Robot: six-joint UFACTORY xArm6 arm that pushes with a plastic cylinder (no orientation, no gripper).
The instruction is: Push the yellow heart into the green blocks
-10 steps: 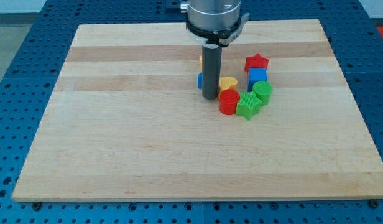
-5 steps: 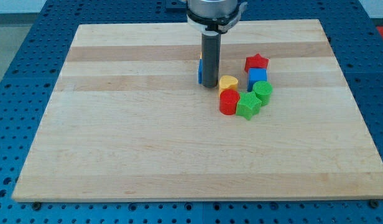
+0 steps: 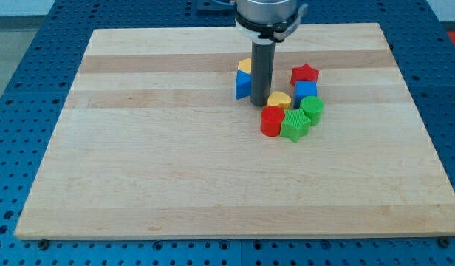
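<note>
I have a single view, so nothing is shared between cameras. It looks down at a slant on the wooden board (image 3: 176, 170) from its near long edge, facing the far edge. The whole board fits inside the frame, with blue perforated table (image 3: 21, 89) around it. My arm's rod enters above the board's far edge.

The wooden board (image 3: 176, 170) carries a cluster: yellow heart (image 3: 280, 100) in the middle, red block (image 3: 271, 120) and two green blocks (image 3: 294, 125) (image 3: 312, 108) below it, blue cube (image 3: 306, 91) and red star (image 3: 304, 73) right, blue block (image 3: 243, 85) left
</note>
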